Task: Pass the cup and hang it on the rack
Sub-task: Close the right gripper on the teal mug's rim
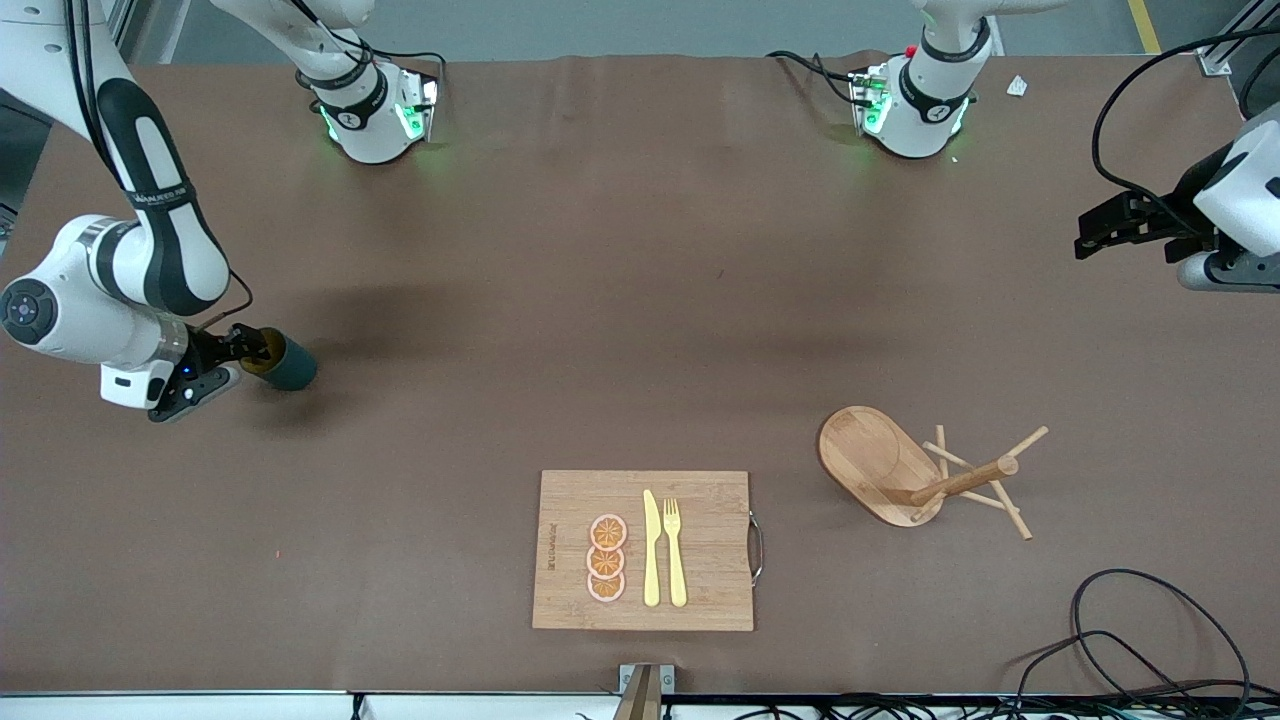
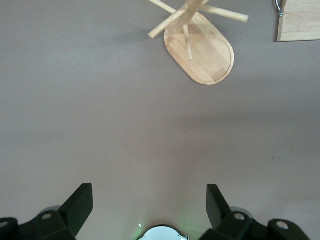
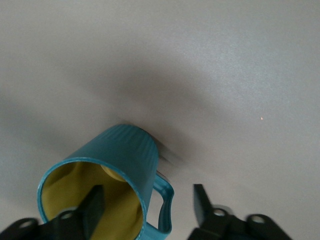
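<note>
- Clock positions are read on the front view, with 12 o'clock at the robots' bases.
- Nearest the front camera, at 6 o'clock on the worktop [image 1: 640, 300], lies a rectangular bamboo cutting board [image 1: 700, 600] [image 2: 300, 20]. On it are three orange slices [image 1: 606, 558], a yellow knife [image 1: 651, 550] and a yellow fork [image 1: 674, 550].
- The board has a small metal handle on its 3 o'clock edge.
- A little farther from the camera, at about 4 o'clock, is the rack [image 1: 875, 460] [image 2: 205, 52], toward the left arm's end of the worktop. Its oval base shows its face. The post and pegs appear to point toward 3 o'clock. It stands upright. No cup hangs on it.
- Farther again, at 9 o'clock toward the right arm's end, is the cup [image 1: 290, 365] [image 3: 125, 150]. It is upright, with its yellow mouth turned toward the right claw [image 1: 250, 350] [image 3: 147, 192].
- The right claw is released, with its fingers spread. One finger sits inside the cup's mouth. The other is outside, clear of the handle, so the cup's wall and handle lie between them.
- I cannot tell whether the cup's bottom touches the worktop.
- At about 3 o'clock, the left claw [image 1: 1085, 235] [image 2: 148, 190] hovers over bare worktop at the left arm's end. It is released, with its fingers wide apart and nothing between them. The left arm waits.
</note>
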